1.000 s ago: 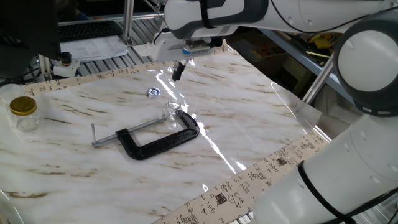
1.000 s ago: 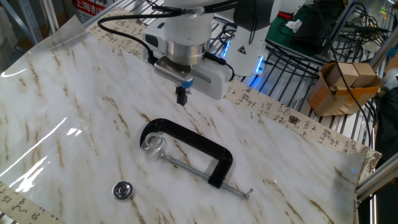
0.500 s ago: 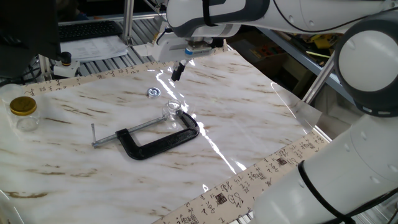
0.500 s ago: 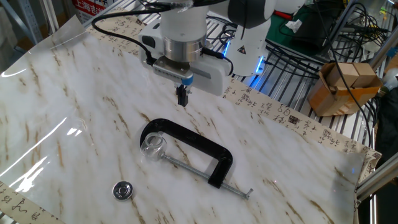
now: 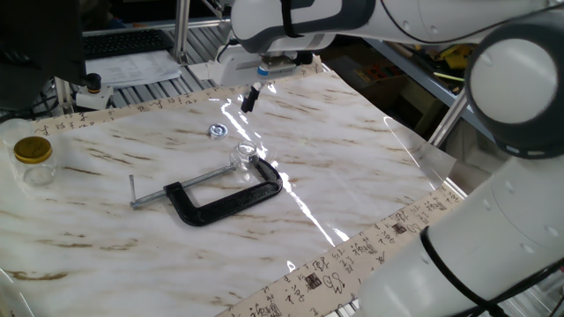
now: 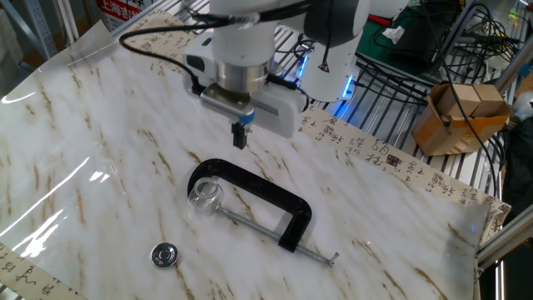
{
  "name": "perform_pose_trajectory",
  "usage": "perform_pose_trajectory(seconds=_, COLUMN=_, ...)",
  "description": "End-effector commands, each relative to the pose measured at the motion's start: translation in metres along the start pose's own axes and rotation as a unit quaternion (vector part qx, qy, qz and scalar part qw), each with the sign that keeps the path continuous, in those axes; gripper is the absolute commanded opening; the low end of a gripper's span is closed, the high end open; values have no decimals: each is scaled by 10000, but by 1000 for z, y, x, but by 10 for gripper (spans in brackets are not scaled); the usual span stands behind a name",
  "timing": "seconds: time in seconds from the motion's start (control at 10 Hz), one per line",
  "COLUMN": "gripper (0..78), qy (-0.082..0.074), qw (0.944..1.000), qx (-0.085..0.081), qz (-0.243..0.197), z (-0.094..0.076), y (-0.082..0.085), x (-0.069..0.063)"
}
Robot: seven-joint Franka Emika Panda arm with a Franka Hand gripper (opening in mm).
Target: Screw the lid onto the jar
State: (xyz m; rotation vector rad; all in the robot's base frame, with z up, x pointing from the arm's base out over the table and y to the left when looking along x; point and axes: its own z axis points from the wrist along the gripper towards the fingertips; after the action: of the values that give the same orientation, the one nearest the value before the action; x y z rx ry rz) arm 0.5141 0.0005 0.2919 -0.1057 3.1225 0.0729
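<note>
Lid flat on table, open marble all round, well apart from every edge. Jar upright, open-mouthed, in mouth of C-clamp, touching or just beside clamp's screw end. Gripper hangs above table, fingers narrow, nothing held. In other fixed view, lid lies past jar from gripper; jar and clamp jaw between. Judged: lift lid first, then clear approach from above.

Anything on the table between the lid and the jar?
No. Between the lid and the jar only bare marble shows, clearest in the other fixed view.
</note>
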Motion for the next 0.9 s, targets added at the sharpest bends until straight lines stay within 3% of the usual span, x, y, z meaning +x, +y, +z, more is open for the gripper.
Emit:
perform_pose_trajectory(seconds=0.1, gripper=0, qy=-19, qw=9999, qx=92, qz=91, z=7, y=-2, x=-14)
perform_pose_trajectory(seconds=0.2, gripper=0, qy=-12, qw=9996, qx=249, qz=167, z=8, y=-4, x=-23)
perform_pose_trajectory(seconds=0.3, gripper=0, qy=-9, qw=9995, qx=271, qz=187, z=9, y=-4, x=-27)
perform_pose_trajectory(seconds=0.7, gripper=0, qy=-1, qw=9992, qx=239, qz=316, z=19, y=-15, x=-62)
perform_pose_trajectory(seconds=0.9, gripper=0, qy=-9, qw=9995, qx=214, qz=252, z=26, y=-19, x=-69)
